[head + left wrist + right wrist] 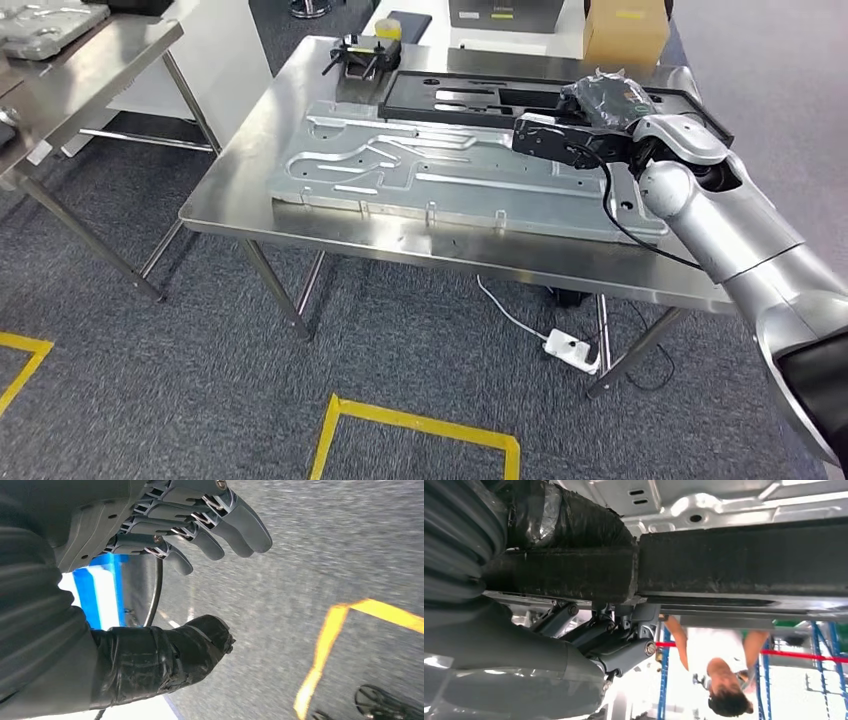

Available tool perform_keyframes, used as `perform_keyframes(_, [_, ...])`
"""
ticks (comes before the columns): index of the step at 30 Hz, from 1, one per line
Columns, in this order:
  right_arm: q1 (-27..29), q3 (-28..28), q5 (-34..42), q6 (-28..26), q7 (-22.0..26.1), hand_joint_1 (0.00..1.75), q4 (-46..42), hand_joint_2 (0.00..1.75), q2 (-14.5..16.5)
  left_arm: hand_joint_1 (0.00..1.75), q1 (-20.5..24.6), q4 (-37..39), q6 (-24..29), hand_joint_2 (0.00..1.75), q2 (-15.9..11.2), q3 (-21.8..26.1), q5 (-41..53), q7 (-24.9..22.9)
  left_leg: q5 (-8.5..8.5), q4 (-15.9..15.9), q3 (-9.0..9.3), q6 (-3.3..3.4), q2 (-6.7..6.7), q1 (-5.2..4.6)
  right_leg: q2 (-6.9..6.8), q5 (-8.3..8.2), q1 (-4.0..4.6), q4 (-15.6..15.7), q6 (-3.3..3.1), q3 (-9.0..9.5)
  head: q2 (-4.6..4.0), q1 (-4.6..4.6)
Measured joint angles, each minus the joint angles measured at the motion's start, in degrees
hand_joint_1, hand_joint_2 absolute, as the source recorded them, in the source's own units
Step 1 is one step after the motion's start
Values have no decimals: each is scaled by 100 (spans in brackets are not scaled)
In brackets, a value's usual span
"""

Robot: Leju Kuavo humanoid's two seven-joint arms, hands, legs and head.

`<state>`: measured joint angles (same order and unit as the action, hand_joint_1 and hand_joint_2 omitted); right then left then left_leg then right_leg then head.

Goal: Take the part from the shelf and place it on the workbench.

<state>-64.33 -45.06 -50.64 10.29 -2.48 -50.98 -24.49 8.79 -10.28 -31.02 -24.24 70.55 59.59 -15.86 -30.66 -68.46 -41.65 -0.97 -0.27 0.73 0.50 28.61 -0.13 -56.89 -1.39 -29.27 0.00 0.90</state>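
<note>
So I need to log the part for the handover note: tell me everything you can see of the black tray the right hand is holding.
The black tray is a flat, rectangular, matte black frame with shaped cut-outs, looking like foam or moulded plastic. It lies at the far side of the steel workbench, partly over the far edge of the large silver stamped panel. The right hand grips its right end; in the right wrist view the thumb lies on one face and fingers on the other.

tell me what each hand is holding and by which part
The right hand grips the black tray at its near right edge, over the metal panel. The left hand holds nothing, fingers apart.
</note>
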Motion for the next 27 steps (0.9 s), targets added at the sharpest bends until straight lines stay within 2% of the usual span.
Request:
perform_keyframes(3, [27, -35, 6, -37, 49, 175, 101, 175, 55, 0, -50, 2, -7, 175, -7, 0, 26, 10, 1043, 1163, 247, 145, -10, -18, 39, 248, 35, -28, 153, 460, 1, -13])
perform_keyframes(4, [11, -39, 6, -50, 55, 175, 110, 175, 61, 0, -45, 3, -8, 175, -5, 0, 29, 10, 1032, 1174, 320, 181, -14, -11, 28, 219, 30, -177, 176, 424, 1, -13])
perform_keyframes(5, [-11, -41, 7, -63, 60, 175, 122, 175, 70, 0, -32, 2, -8, 175, -8, 0, 31, 11, 1007, 1177, 363, 216, -14, -16, 9, 224, 22, -410, 193, 293, 1, -21])
perform_keyframes(6, [-29, -42, 7, -77, 64, 175, 135, 175, 71, 0, -20, 2, -8, 175, -10, 0, 30, 11, 988, 1175, 399, 254, -15, -27, -14, 274, 15, -729, 213, 82, 1, -9])
perform_keyframes(7, [-30, -43, 7, -89, 69, 175, 145, 175, 80, 0, -7, 2, -8, 175, -9, 0, 28, 11, 944, 1166, 434, 284, -10, -36, -24, 390, 12, -1087, 228, -188, 0, -7])
perform_keyframes(9, [26, -56, 7, -100, 74, 175, 184, 175, 83, 0, -5, 3, -9, 175, -4, 0, 28, 10, 826, 1163, 543, 318, -18, -58, -29, 800, 14, -1575, 245, -692, 0, -7])
perform_keyframes(10, [68, -66, 7, -102, 74, 175, 210, 175, 84, 0, -9, 3, -9, 175, -1, 0, 28, 10, 752, 1163, 632, 321, -25, -64, -28, 979, 17, -1605, 238, -855, 0, -9])
perform_keyframes(11, [110, -75, 7, -104, 78, 175, 242, 175, 84, 0, -12, 3, -10, 175, -1, 0, 31, 9, 673, 1164, 737, 321, -37, -76, -28, 1028, 26, -1476, 217, -944, 0, -13])
perform_keyframes(12, [141, -82, 7, -110, 84, 175, 275, 175, 85, 0, -14, 3, -10, 175, 1, 0, 33, 9, 588, 1166, 850, 320, -47, -90, -28, 859, 40, -1209, 176, -976, 0, -19])
perform_keyframes(14, [181, -84, 7, -143, 104, 175, 340, 175, 92, 0, -12, 7, -10, 175, 17, -1, 40, 8, 429, 1166, 1039, 310, -69, -114, -21, 54, 107, -519, 56, -997, 0, -18])
perform_keyframes(15, [200, -84, 7, -165, 111, 175, 371, 175, 97, 0, 0, 9, -10, 175, 27, -1, 42, 8, 340, 1169, 1122, 291, -77, -126, 19, -284, 140, -264, 4, -976, 0, -20])
perform_keyframes(16, [220, -84, 7, -183, 115, 175, 397, 175, 104, 0, 8, 13, -13, 175, 38, -2, 43, 8, 290, 1157, 1200, 269, -89, -135, 56, -482, 163, -108, -33, -945, 0, -31])
perform_keyframes(17, [227, -84, 5, -197, 116, 175, 421, 175, 113, 0, 13, 14, -16, 175, 37, -2, 43, 8, 258, 1127, 1264, 241, -101, -149, 92, -507, 170, -47, -51, -896, 0, -44])
perform_keyframes(18, [225, -84, 4, -201, 119, 175, 438, 175, 128, 0, 15, 16, -19, 175, 27, -2, 43, 8, 216, 1090, 1315, 217, -104, -158, 101, -577, 143, -13, -68, -795, 0, -62])
perform_keyframes(19, [213, -84, 4, -203, 124, 175, 453, 175, 147, 0, 9, 18, -23, 175, 18, -2, 43, 7, 202, 989, 1322, 190, -104, -163, 80, -640, 117, 12, -85, -714, 0, -74])
perform_keyframes(20, [193, -84, 4, -205, 132, 175, 467, 175, 165, 0, 11, 19, -25, 175, 6, -2, 43, 7, 156, 811, 1246, 154, -93, -160, 59, -686, 94, 23, -102, -647, 0, -69])
perform_keyframes(21, [183, -84, 5, -208, 142, 175, 480, 175, 185, 0, 17, 20, -25, 175, -2, -2, 43, 6, 71, 559, 1105, 110, -78, -148, 42, -709, 76, 26, -115, -597, 0, -63])
perform_keyframes(23, [209, -84, 9, -217, 158, 175, 519, 175, 227, 0, 21, 20, -28, 175, 3, -2, 42, 5, -188, -40, 661, 21, -50, -102, 36, -641, 67, 23, -128, -556, 0, -50])
perform_keyframes(24, [249, -84, 11, -221, 164, 175, 550, 175, 256, 0, 18, 21, -35, 175, 8, -2, 42, 4, -335, -225, 464, -13, -40, -75, 38, -602, 61, 22, -125, -534, 0, -51])
perform_keyframes(25, [299, -85, 13, -225, 169, 175, 592, 175, 291, 0, 14, 23, -43, 175, 13, -2, 41, 1, -409, -257, 333, -38, -31, -50, 40, -554, 54, 16, -119, -502, 0, -49])
perform_keyframes(26, [348, -85, 14, -228, 175, 175, 639, 175, 326, 0, 11, 25, -51, 175, 16, -2, 42, -2, -353, -125, 280, -54, -23, -28, 42, -500, 45, 2, -110, -460, 0, -50])
perform_keyframes(27, [387, -86, 15, -231, 181, 175, 689, 175, 363, 0, 10, 26, -58, 175, 16, -2, 42, -5, -138, 155, 302, -61, -16, -13, 44, -439, 37, -17, -96, -412, 0, -50])
